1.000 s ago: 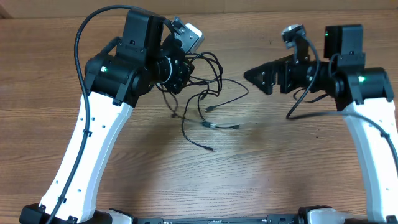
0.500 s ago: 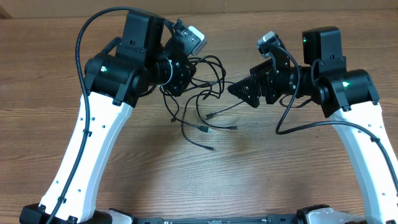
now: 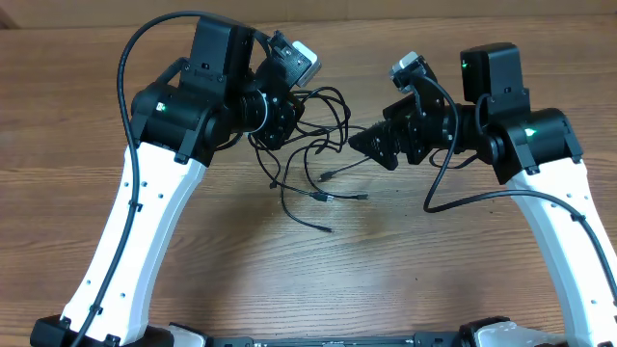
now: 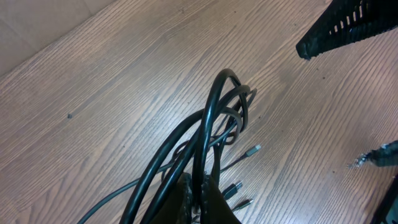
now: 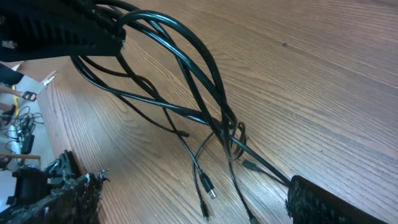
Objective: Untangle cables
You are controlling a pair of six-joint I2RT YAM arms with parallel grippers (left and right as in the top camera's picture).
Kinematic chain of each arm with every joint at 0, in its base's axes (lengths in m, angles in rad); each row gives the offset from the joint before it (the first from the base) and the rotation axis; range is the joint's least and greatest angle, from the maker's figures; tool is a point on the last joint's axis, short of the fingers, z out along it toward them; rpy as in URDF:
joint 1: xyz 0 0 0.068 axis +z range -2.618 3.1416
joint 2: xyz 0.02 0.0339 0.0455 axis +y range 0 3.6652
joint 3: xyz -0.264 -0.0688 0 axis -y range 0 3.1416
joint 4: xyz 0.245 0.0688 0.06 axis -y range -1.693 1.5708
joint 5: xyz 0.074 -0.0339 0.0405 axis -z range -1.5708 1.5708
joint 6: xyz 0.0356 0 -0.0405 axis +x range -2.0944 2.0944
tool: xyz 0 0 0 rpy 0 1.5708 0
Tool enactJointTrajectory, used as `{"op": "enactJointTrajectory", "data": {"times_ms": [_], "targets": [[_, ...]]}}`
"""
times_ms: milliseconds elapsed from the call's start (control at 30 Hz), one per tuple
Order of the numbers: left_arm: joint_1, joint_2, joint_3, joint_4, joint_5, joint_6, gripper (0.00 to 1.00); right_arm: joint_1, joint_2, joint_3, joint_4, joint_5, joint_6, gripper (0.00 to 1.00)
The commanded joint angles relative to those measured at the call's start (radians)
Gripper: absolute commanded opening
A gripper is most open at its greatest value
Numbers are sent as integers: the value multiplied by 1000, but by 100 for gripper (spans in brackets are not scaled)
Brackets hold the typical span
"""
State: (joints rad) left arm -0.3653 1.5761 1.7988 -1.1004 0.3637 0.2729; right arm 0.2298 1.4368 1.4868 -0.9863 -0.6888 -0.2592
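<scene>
The cables [image 3: 323,145] are several thin black cords looped together, hanging from my left gripper [image 3: 281,114] down toward the wooden table [image 3: 463,270]. In the left wrist view the jaws [image 4: 198,180] are shut on one cord, and loops [image 4: 219,106] arch up in front of them. Loose plug ends [image 3: 328,196] hang above the wood. My right gripper [image 3: 362,145] is open just right of the bundle. In the right wrist view its fingers [image 5: 56,196] stand wide apart, with cord strands [image 5: 205,87] and plugs [image 5: 208,186] between and ahead of them, and nothing gripped.
Each arm carries its own thicker black cable [image 3: 125,58], and the right arm's one [image 3: 453,188] sags toward the table. The right gripper's finger [image 4: 348,25] shows at the top right of the left wrist view. Table edge clutter [image 5: 15,124] sits far left.
My right gripper has moved left and come close to the hanging bundle, staying open. The left gripper holds still with the cords, and the loose ends have shifted slightly.
</scene>
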Motion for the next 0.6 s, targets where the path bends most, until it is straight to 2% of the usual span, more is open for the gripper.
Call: {"op": "enactJointTrajectory", "data": {"times_ms": [0,133,233,500,567], "targets": [[-2,-34,18,3,22,18,4,6,-13,26,-2,14,-5,93],[-2,-34,17,17,20,-40,4,6,-13,26,-3,14,52,94],[-2,-34,17,55,0,-148,4,6,-12,26,-2,14,146,95],[-2,-33,17,172,-39,-439,4,6,-11,25,30,13,613,93],[-2,-32,17,194,-64,-503,4,6,-11,25,47,13,707,90]]}}
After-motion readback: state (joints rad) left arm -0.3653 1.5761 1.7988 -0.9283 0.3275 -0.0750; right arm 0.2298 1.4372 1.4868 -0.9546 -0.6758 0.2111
